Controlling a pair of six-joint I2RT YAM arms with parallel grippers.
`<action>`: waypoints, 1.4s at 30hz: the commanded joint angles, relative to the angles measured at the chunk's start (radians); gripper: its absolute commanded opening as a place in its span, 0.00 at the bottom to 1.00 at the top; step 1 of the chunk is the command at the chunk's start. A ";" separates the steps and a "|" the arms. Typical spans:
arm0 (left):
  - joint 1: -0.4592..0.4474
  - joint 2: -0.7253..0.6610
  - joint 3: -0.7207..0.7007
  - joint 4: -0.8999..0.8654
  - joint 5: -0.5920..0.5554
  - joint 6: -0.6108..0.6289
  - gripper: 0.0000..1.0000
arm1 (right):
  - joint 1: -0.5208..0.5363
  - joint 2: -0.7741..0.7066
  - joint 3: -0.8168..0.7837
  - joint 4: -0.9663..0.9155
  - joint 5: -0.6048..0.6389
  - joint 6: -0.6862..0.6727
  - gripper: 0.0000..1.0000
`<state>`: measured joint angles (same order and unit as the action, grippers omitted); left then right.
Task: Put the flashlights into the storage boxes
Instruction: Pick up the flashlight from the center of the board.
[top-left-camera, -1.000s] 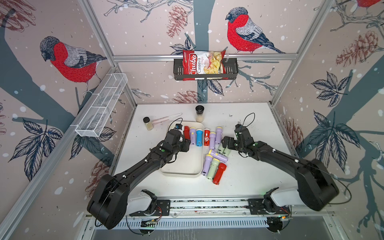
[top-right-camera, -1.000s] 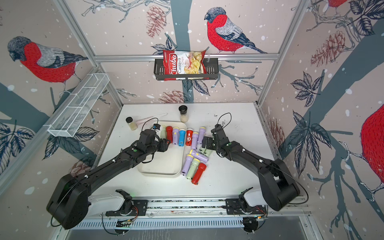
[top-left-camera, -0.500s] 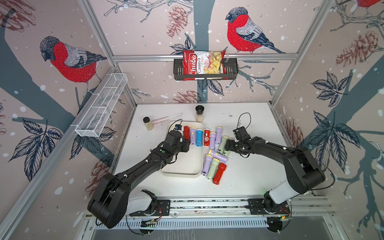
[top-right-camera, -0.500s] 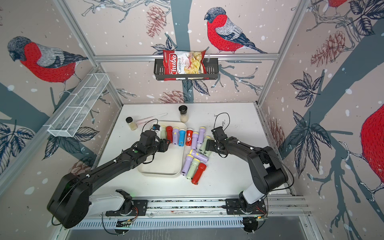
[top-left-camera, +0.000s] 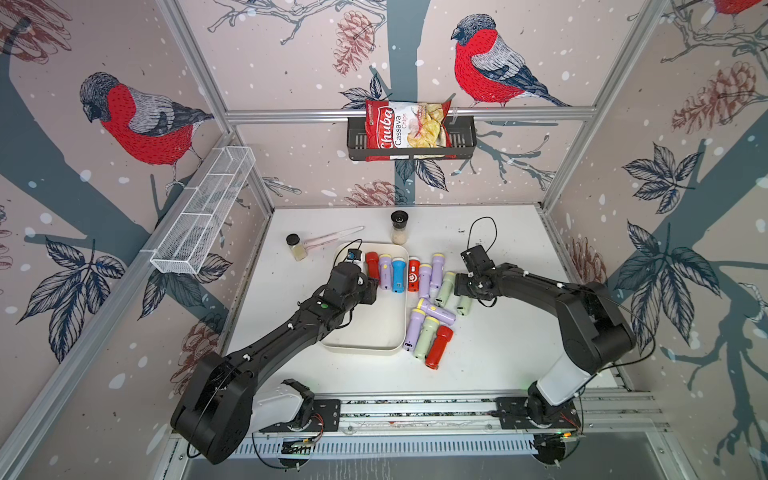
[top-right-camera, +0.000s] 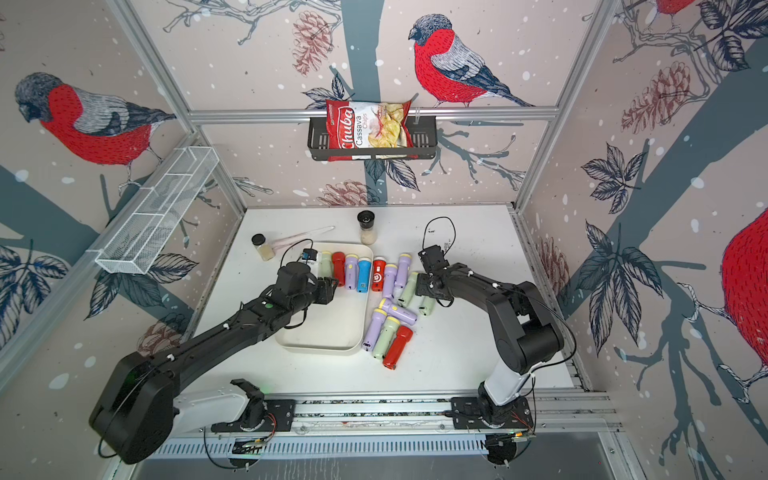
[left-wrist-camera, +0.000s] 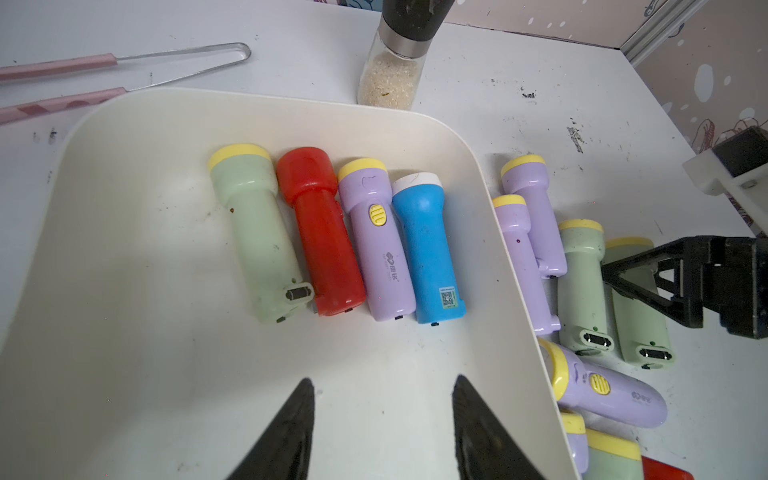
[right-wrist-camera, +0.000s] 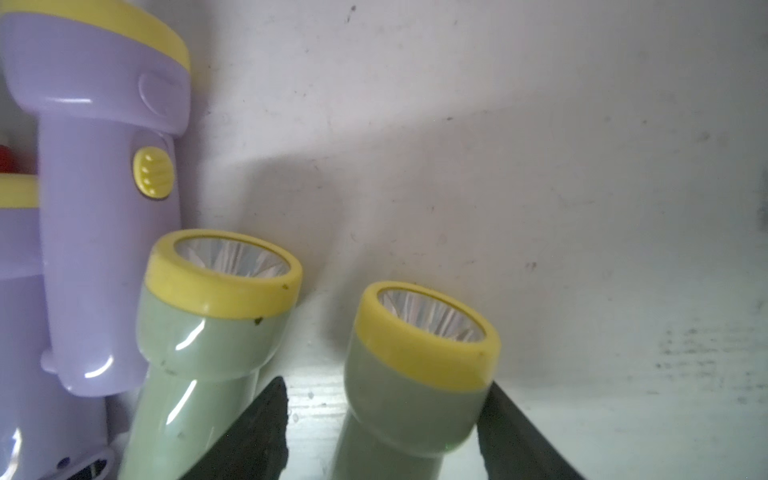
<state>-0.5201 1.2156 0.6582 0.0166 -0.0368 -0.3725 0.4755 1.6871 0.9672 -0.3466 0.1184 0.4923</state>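
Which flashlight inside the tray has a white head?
The blue flashlight, last in the row of four inside the tray; the other three have yellow or red heads.

Left arm (top-left-camera: 282, 336): elbow raised high, forearm sloping down, slanting forward and inward.
Left wrist: roughly in line with the forearm, tipped slightly downward.
Left gripper (left-wrist-camera: 382, 380): two black fingers parted with a clear gap, holding nothing.
Right arm (top-left-camera: 536, 282): elbow raised, forearm running sideways toward the middle, nearly level.
Right gripper (right-wrist-camera: 386, 384): low, jaws apart, one finger on each side of a pale green flashlight (right-wrist-camera: 419, 332). One finger seems to touch its head and the other stands clear, though this close view is blurred.
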 joint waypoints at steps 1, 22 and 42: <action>-0.002 -0.008 -0.002 0.025 -0.026 0.006 0.53 | -0.003 0.024 0.024 -0.017 0.034 -0.028 0.71; -0.002 -0.045 -0.017 0.053 -0.056 0.015 0.54 | -0.028 0.068 0.052 0.016 -0.013 -0.049 0.51; -0.003 -0.134 -0.142 0.398 0.321 0.043 0.54 | 0.119 -0.538 -0.275 0.392 -0.069 -0.009 0.40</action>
<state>-0.5205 1.0866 0.5308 0.2634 0.1616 -0.3336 0.5556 1.2121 0.7261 -0.1020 0.0589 0.4526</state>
